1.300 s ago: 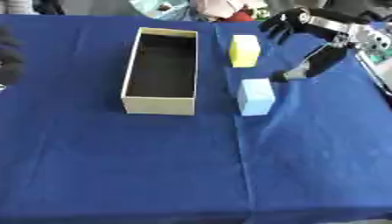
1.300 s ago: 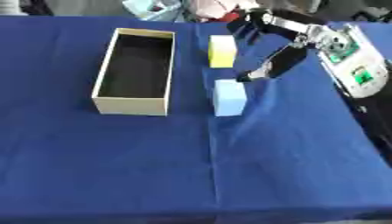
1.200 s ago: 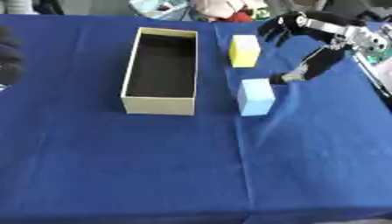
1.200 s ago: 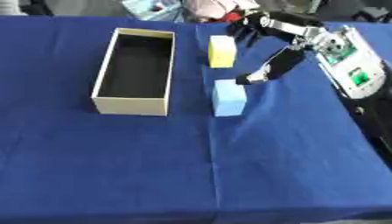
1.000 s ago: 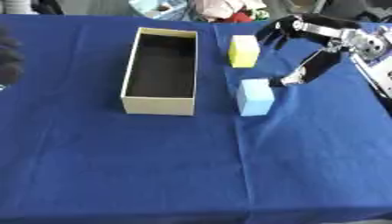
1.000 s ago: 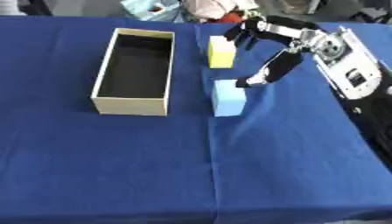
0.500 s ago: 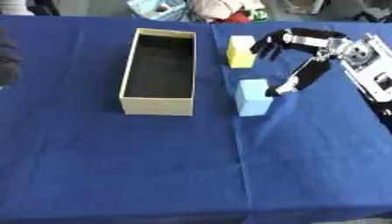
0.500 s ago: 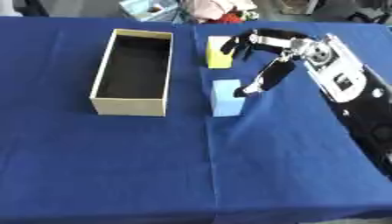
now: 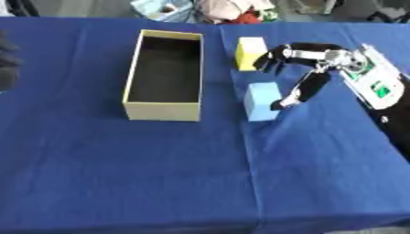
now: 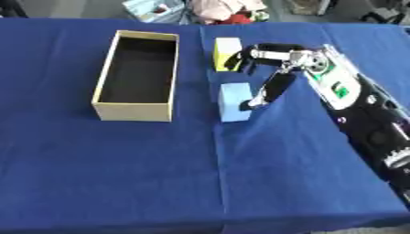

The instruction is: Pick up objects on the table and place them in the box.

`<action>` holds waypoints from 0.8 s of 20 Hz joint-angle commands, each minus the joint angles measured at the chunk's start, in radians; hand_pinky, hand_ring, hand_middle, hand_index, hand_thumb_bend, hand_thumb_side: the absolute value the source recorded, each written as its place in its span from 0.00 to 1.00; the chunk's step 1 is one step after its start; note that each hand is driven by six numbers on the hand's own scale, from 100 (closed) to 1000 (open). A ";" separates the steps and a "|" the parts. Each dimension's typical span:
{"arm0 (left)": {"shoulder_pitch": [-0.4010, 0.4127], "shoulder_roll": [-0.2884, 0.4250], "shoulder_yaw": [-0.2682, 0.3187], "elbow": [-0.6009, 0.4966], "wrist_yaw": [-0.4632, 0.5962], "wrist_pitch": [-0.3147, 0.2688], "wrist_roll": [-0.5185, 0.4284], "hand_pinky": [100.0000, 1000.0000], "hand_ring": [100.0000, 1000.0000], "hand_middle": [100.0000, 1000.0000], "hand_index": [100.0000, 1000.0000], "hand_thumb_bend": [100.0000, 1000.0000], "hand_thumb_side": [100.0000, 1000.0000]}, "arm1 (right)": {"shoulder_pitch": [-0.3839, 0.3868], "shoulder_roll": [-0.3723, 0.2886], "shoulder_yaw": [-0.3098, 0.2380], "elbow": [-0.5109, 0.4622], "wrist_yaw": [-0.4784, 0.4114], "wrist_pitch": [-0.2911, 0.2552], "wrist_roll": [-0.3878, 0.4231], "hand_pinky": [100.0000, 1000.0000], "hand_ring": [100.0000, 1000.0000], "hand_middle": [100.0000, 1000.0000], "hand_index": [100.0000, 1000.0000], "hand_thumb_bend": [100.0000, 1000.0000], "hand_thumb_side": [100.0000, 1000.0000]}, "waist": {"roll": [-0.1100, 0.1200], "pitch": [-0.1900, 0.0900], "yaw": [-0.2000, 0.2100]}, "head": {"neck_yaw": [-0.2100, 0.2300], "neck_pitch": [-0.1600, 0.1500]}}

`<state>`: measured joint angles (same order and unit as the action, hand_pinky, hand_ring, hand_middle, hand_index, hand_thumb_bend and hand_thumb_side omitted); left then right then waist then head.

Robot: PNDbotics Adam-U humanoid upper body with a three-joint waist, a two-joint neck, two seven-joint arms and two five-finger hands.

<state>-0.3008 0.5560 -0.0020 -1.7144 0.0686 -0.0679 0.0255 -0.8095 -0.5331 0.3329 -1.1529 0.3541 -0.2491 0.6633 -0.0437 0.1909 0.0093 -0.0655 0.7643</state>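
A blue cloth-covered table [image 9: 160, 173] carries a long, open-topped tan cardboard box [image 9: 164, 75], its length running away from the robot and its inside showing nothing. Just right of it lie a pale blue foam block [image 9: 262, 101] and, farther back, a yellow foam block [image 9: 250, 47], both roughly cubes. The robot's black right hand [image 9: 300, 75] is spread, thumb tip at the blue block's right side, fingers arched over toward the yellow one, apparently to grasp the blue. The left hand [image 9: 8, 59], a dark shape at the left edge, cannot be read.

The black right hand [image 10: 268, 68] spreads over a light blue foam block [image 10: 233, 102], thumb at its right side. A yellow foam block [image 10: 227, 53] stands just beyond, right of an open cream cardboard box [image 10: 104, 81].
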 commanded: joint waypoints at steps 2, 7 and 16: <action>-0.014 0.015 0.006 -0.010 -0.005 0.002 0.001 0.54 0.57 0.58 0.78 0.92 0.61 | -0.023 -0.002 -0.015 0.027 0.031 -0.011 -0.002 0.71 0.80 0.80 0.89 0.51 0.10 | 0.004 -0.019 0.000 | -0.004 0.006; -0.014 0.013 0.004 -0.011 -0.003 0.001 -0.002 0.54 0.57 0.59 0.79 0.90 0.61 | -0.025 0.016 -0.019 0.062 0.065 -0.021 -0.005 0.72 0.80 0.80 0.89 0.51 0.10 | 0.005 -0.020 0.000 | -0.007 0.006; -0.013 0.011 0.004 -0.011 -0.001 0.001 -0.005 0.55 0.57 0.59 0.79 0.90 0.61 | -0.026 0.041 -0.031 0.111 0.129 -0.038 -0.028 0.71 0.79 0.77 0.88 0.50 0.09 | 0.006 -0.019 0.003 | -0.013 0.006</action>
<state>-0.3008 0.5533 -0.0027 -1.7144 0.0686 -0.0662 0.0227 -0.8137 -0.4778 0.3146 -1.0413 0.4715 -0.2832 0.6405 -0.0417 0.1904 0.0127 -0.0745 0.7643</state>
